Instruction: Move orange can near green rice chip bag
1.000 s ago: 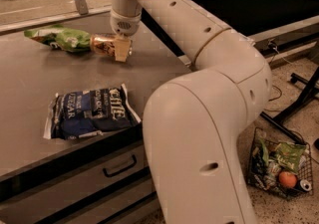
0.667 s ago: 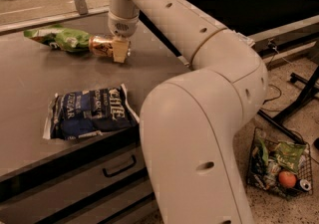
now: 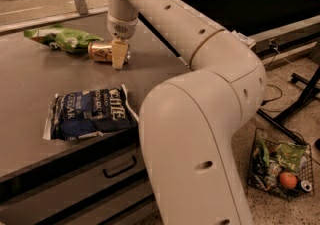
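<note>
While the gripper (image 3: 120, 58) opens over the orange can (image 3: 101, 51), you see the can lying on its side on the table (image 3: 30, 84). It is just beside the green rice chip bag (image 3: 62, 38), nearly touching it.

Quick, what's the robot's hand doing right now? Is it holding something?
Gripper: down at the orange can, which lies beside the green rice chip bag; whether it is holding the can cannot be told.
</note>
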`<state>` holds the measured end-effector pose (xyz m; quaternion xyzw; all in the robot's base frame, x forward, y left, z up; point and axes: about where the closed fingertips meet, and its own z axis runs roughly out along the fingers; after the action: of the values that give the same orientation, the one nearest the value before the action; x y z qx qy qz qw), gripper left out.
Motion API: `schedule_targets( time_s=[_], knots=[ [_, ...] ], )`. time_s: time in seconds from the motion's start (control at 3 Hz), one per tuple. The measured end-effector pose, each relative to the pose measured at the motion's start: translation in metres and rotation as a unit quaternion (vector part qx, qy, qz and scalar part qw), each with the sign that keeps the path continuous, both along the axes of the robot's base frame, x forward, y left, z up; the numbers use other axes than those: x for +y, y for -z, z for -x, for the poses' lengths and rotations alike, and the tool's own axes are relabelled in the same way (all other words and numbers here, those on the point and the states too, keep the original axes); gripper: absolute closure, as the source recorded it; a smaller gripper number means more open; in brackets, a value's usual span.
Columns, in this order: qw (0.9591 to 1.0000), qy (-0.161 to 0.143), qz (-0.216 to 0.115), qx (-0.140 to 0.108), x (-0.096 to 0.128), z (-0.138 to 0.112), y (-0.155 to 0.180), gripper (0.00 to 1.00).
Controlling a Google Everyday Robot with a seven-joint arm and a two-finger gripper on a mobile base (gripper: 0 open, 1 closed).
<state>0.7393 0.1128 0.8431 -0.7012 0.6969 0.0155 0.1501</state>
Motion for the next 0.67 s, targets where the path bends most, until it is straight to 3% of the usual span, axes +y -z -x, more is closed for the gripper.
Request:
schedule_targets(
  time_s=[0.33, 0.67],
  knots=[
    [1.0000, -0.001, 0.000, 0.000, 0.0018, -0.0011, 0.0030, 0.00],
    [1.0000, -0.001, -0.001, 0.000, 0.0018, -0.0012, 0.0031, 0.00]
  ],
)
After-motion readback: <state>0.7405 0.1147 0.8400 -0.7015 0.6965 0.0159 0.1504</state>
